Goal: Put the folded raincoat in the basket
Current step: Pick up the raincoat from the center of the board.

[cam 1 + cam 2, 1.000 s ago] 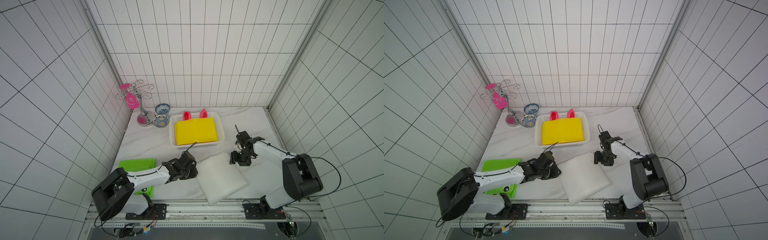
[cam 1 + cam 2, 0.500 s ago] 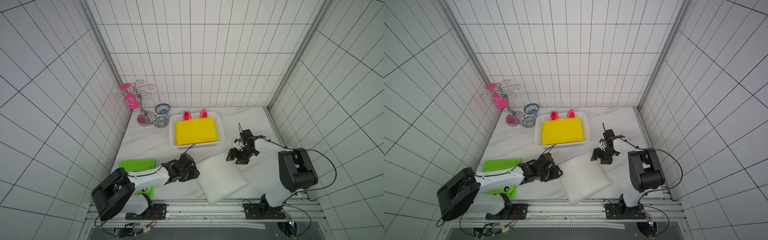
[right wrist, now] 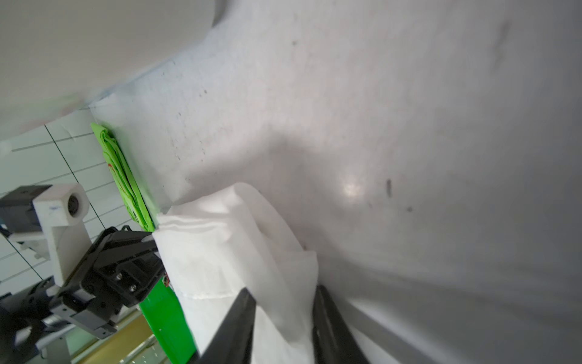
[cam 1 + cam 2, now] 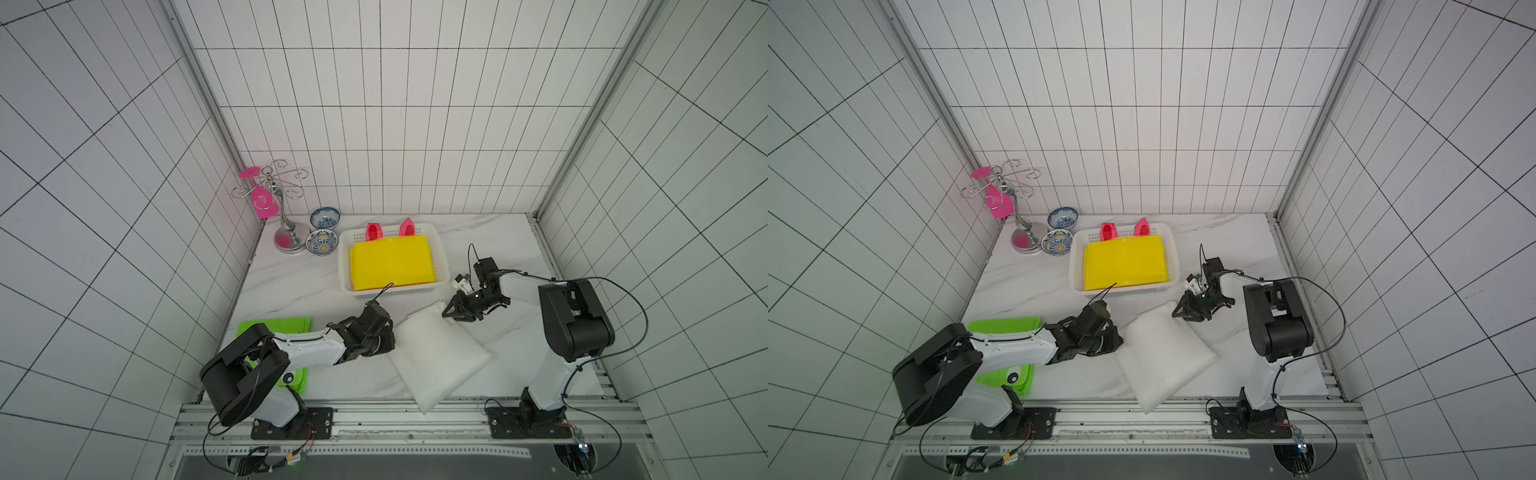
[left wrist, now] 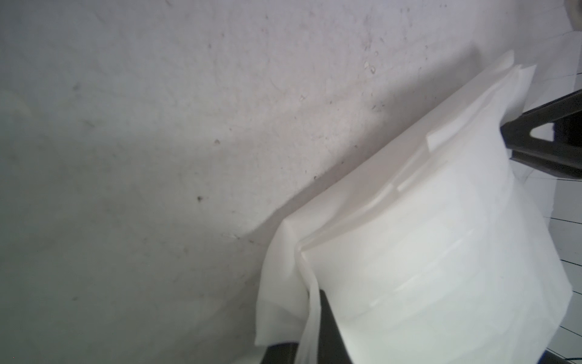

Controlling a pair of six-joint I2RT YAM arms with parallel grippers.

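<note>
A white folded raincoat point(image 4: 440, 357) point(image 4: 1163, 357) lies on the marble table in front of the white mesh basket point(image 4: 343, 266) point(image 4: 1074, 266). My left gripper point(image 4: 390, 336) point(image 4: 1119, 338) point(image 5: 302, 318) is shut on its left corner, with fabric point(image 5: 425, 252) pinched between the jaws. At the raincoat's far corner my right gripper point(image 4: 449, 312) point(image 4: 1177, 312) point(image 3: 283, 290) is closing on it, with bunched fabric point(image 3: 220, 252) between the jaws. A yellow folded raincoat point(image 4: 392, 262) point(image 4: 1125, 264) fills the basket.
A green folded raincoat point(image 4: 274, 326) point(image 4: 1005, 324) point(image 3: 122, 176) lies under my left arm. Two pink shoes point(image 4: 374, 231) stand at the basket's back wall. Two patterned bowls point(image 4: 321, 242) and a chrome stand point(image 4: 286, 216) with a pink glass sit at the back left.
My left gripper opened, then closed on the white raincoat's corner. My right gripper dropped toward the far corner and its jaws narrowed onto the fabric.
</note>
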